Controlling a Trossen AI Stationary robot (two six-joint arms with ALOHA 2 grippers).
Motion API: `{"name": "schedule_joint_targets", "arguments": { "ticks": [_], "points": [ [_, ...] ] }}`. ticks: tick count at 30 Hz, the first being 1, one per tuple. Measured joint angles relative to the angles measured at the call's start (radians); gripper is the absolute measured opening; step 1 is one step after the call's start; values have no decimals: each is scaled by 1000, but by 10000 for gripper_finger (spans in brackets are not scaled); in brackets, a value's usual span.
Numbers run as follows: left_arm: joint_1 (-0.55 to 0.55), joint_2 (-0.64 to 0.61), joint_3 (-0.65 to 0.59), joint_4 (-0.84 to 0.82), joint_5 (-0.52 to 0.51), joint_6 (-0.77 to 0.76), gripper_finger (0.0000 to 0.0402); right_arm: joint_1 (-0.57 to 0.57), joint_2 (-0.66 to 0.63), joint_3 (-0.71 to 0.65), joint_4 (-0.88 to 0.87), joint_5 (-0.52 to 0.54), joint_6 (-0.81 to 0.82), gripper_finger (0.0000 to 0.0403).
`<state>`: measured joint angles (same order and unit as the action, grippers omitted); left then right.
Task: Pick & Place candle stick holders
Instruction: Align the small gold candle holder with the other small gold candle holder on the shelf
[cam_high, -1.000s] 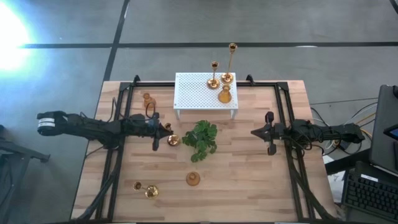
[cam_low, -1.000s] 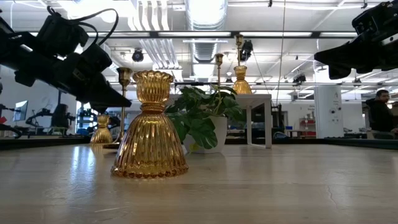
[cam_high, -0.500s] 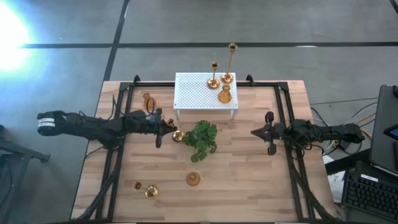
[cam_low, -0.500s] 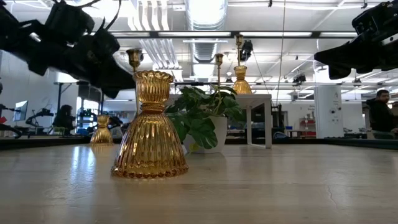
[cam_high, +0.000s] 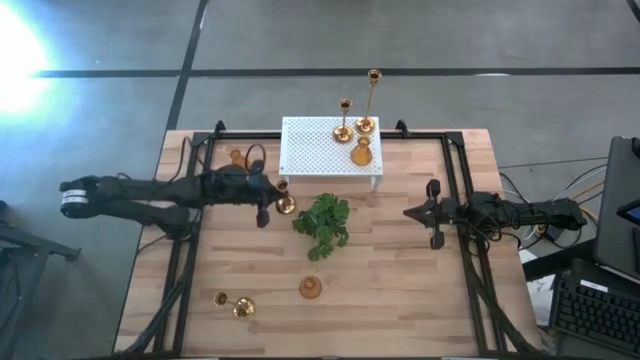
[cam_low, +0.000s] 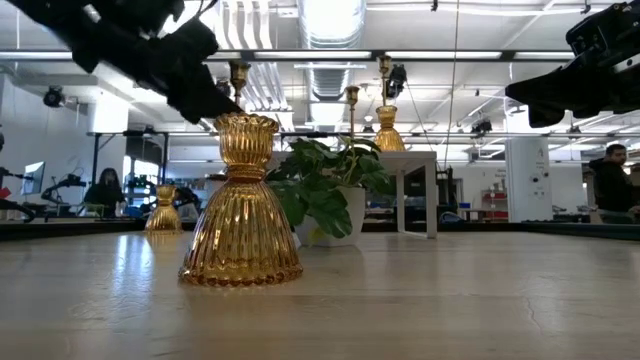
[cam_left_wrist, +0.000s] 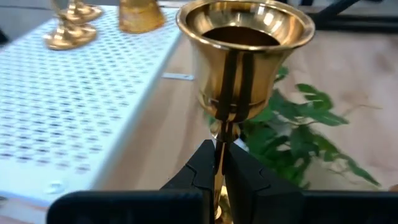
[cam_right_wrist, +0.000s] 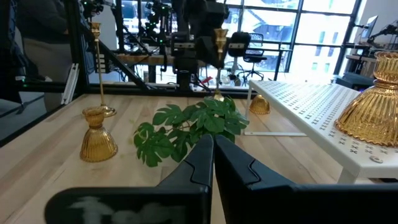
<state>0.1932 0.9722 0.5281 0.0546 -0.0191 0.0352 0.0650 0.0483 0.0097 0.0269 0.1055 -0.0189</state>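
My left gripper (cam_left_wrist: 219, 152) is shut on a brass candle stick holder (cam_left_wrist: 245, 56) with a cup-shaped top. It is held up between the white perforated stand (cam_high: 330, 150) and the green plant (cam_high: 322, 222). The stand carries three more gold holders (cam_high: 361, 152). Another squat one (cam_high: 236, 157) stands on the table left of the stand. A ribbed squat holder (cam_high: 311, 287) and a tall thin one (cam_high: 233, 303) stand near the front edge. At the table's right, my right gripper (cam_high: 408, 212) is shut with nothing in it. My left gripper pinches the holder's thin stem (cam_left_wrist: 219, 138) between its two fingers, a little below the cup. The fingers come from the table's left, slanting slightly down, and lie across the stem. The holder stands upright in the hold, lifted clear of the table, its base (cam_high: 286, 207) below the fingers.
The plant stands at the table's middle, just right of the held holder. The stand's left part (cam_left_wrist: 74, 106) is bare. Black rails (cam_high: 190, 250) run front to back along both sides. Bare wood lies at the front right (cam_high: 400, 300).
My left gripper has risen with the holder and gone a little toward the far edge and the stand, still shut on the stem. The holder, low beside the plant a second ago, is now lifted clear and upright.
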Motion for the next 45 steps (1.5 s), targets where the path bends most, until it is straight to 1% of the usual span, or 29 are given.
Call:
{"name": "schedule_joint_targets", "arguments": {
  "ticks": [3,8,13,17,20,23,26,29,37,45],
  "points": [
    [0,0,55,-51,-35,30,20,0,0,0,0,0,0,9],
    [0,0,133,-53,-60,89,20,0,0,0,0,0,0,9],
    [6,0,200,-50,-119,158,20,0,0,0,0,0,0,9],
    [34,5,234,-46,-121,195,20,0,0,0,0,0,0,9],
    [77,28,251,-28,-120,211,20,0,0,0,0,0,0,9],
    [137,71,272,1,-75,217,20,0,0,0,0,0,0,9],
    [209,129,311,2,2,212,20,0,0,0,0,0,0,9],
    [275,199,367,2,85,206,20,0,0,0,0,0,0,9],
    [404,368,516,5,232,191,20,0,0,0,0,0,0,9],
    [471,501,617,-5,285,184,20,0,0,0,0,0,0,9]
  ]
}}
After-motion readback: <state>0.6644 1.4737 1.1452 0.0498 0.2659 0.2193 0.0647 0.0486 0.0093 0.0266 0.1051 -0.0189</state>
